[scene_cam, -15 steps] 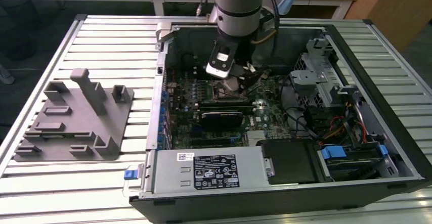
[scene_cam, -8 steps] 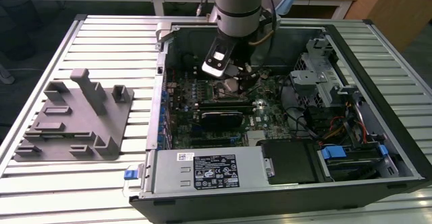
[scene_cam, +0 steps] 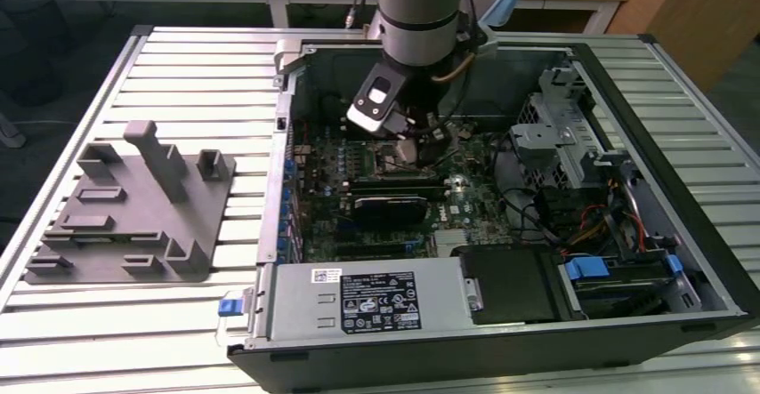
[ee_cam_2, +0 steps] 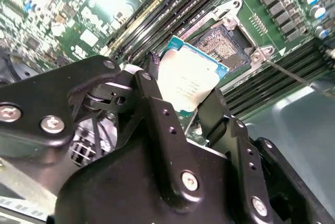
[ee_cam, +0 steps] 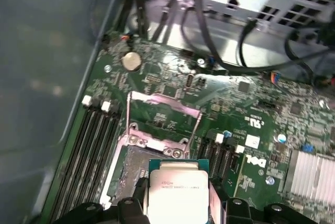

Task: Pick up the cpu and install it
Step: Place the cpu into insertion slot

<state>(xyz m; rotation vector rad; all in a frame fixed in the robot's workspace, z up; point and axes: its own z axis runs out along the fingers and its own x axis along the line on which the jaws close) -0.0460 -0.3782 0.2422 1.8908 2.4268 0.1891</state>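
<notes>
clamping cpu (ee_cam_2: 191,85) edges, claw (ee_cam_2: 183,92) near open socket (ee_cam_2: 220,43)

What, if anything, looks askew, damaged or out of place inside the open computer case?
Nothing stands out as damaged or spilled. The small square cpu with the silver metal top is clamped in the black gripper, close to the square black socket with a metal frame, not yet seated in it.

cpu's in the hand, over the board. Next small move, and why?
Probably nudge the cpu toward the open socket before lowering. The hand grips it by two edges, and in both wrist views it overlaps only one side of the socket, so it looks off-centre.
</notes>
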